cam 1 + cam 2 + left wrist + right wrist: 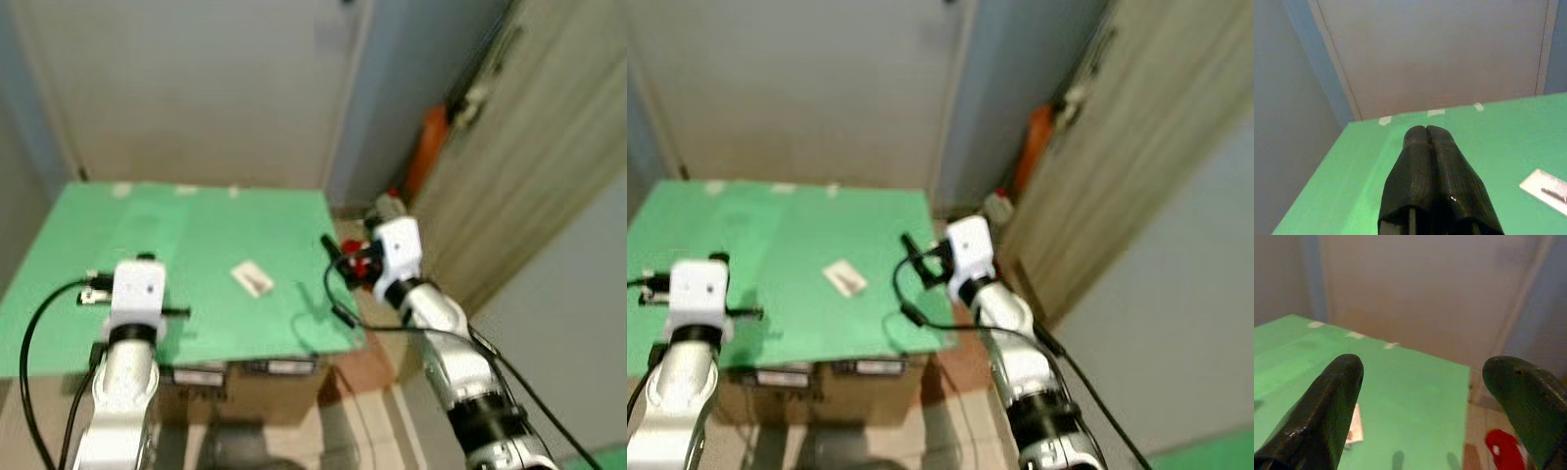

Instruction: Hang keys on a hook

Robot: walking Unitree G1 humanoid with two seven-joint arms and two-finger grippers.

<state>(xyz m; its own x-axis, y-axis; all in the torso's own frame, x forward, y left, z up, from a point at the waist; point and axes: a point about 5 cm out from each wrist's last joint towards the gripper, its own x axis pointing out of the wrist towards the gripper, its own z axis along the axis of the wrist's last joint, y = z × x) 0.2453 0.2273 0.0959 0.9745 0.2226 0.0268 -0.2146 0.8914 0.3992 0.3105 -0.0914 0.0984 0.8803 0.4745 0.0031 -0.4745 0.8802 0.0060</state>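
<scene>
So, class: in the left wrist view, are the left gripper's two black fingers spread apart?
No: the left gripper has its fingers pressed together, tips touching, above the green table.

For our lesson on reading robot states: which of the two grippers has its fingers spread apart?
The right gripper, at the green table's right edge. Its two black fingers stand wide apart, while the left gripper's fingers are pressed together over the table.
</scene>
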